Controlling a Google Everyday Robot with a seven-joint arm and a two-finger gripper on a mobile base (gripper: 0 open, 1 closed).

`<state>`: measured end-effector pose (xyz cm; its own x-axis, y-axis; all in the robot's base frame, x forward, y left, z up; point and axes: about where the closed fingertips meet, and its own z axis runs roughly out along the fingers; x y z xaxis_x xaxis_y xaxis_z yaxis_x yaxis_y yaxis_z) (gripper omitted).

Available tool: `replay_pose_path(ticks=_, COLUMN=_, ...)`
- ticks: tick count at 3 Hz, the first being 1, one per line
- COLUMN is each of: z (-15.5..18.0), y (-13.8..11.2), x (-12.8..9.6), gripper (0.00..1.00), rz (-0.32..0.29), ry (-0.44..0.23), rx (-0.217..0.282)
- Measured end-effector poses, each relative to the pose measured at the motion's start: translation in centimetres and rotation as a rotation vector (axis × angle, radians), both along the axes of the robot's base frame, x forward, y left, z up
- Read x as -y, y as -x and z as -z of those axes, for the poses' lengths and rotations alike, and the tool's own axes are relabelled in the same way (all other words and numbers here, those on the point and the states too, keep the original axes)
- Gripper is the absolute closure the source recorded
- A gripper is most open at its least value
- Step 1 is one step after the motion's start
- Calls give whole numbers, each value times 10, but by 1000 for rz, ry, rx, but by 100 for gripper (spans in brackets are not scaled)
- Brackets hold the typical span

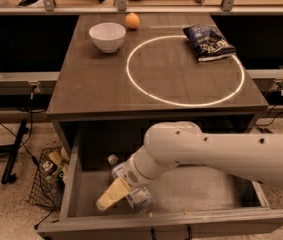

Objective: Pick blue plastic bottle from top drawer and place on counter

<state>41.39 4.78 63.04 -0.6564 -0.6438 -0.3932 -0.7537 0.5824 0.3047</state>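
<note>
The blue plastic bottle [137, 199] lies on its side on the floor of the open top drawer [70, 186], toward the left, with its white cap [112, 159] pointing to the back. My gripper [115, 195] is down in the drawer, reaching over the bottle's middle to its left side, and hides most of its body. My white arm reaches in from the right across the drawer. The counter [101, 84] above bears a glowing white circle [131, 79].
On the counter stand a white bowl [107, 36] and an orange [132, 20] at the back left, and a dark blue snack bag [208, 43] at the back right. A wire basket of rubbish [48, 179] and cables sit on the floor left of the drawer.
</note>
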Motion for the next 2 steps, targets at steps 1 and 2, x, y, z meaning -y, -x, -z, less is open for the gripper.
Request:
replay_pose_path(ticks=1, z=6, y=-13, x=-21, gripper=0, rz=18, ry=6, rx=19)
replay_pose_path(ticks=2, z=10, y=-34, x=-14, gripper=26, rz=58, ry=75, rx=123)
